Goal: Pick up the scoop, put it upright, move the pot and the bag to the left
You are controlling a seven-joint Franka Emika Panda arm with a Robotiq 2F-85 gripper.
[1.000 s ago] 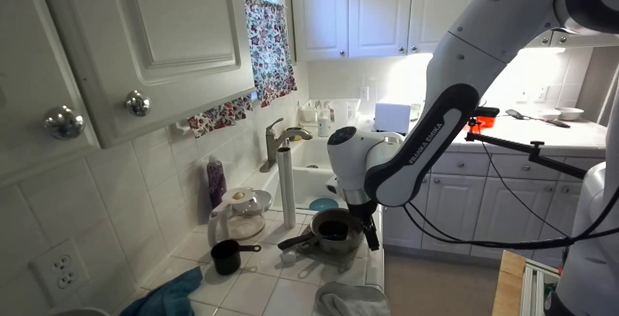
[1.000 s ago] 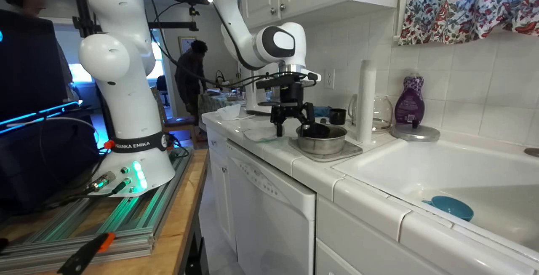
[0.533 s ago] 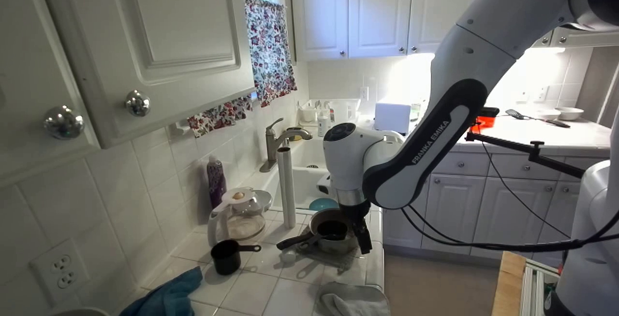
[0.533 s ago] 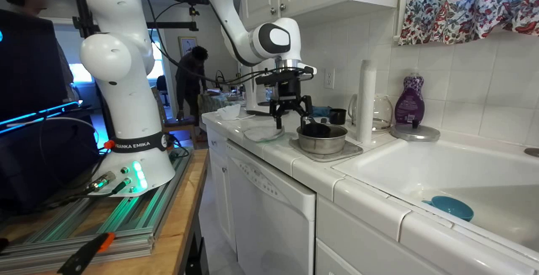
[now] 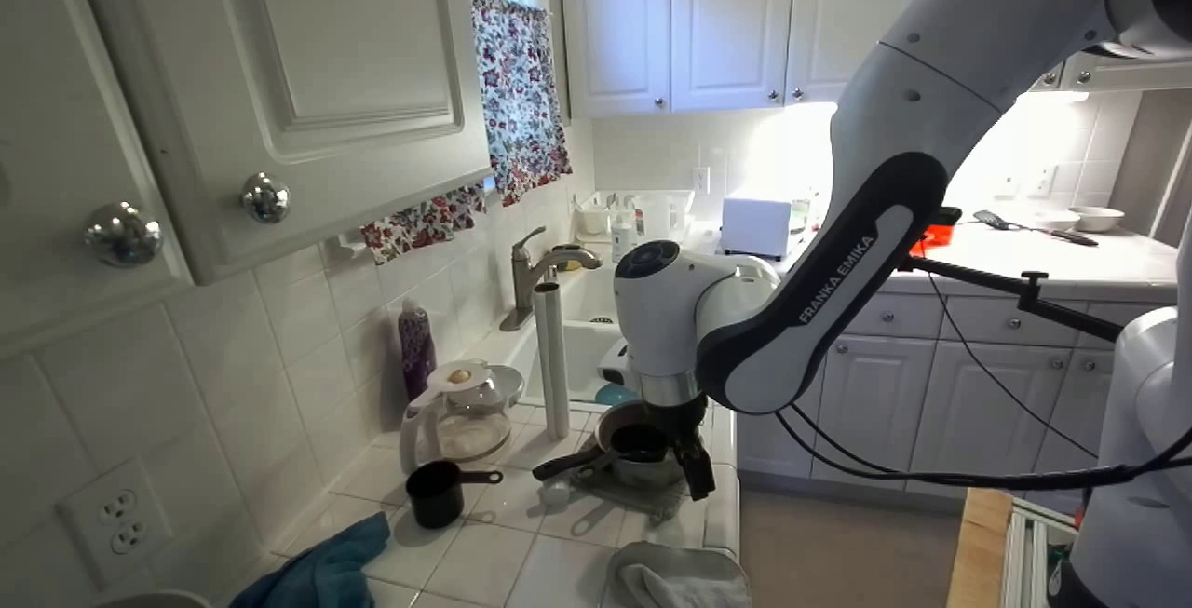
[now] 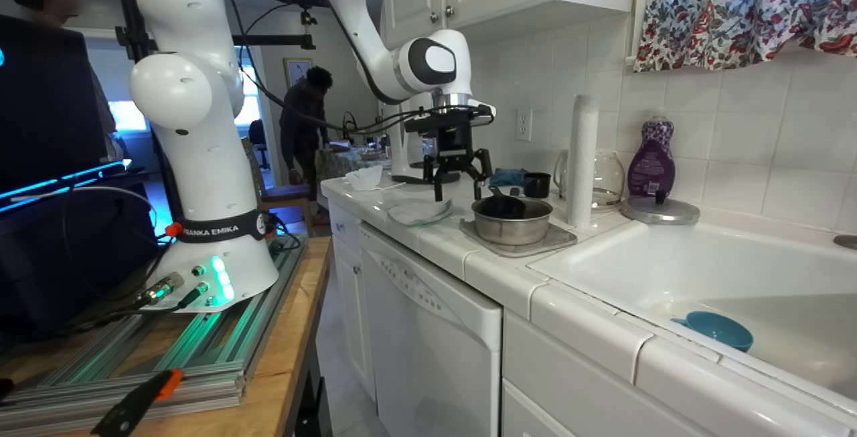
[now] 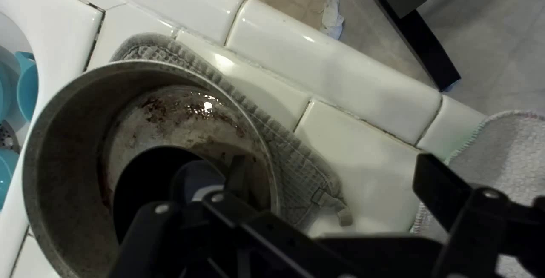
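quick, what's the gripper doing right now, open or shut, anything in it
Gripper: open, jaws spread wide apart, holding nothing.

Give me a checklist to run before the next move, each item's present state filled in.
1. Gripper open: ok.
2. Gripper holding nothing: ok.
3. Gripper around the black scoop: not ok; the scoop lies inside the pot, off to one side.
4. Pot standing on the grey pad: ok.
5. Only one scoop-like cup in sight: not ok; another black cup stands on the counter.
6. Bag located: cannot tell; none can be made out.
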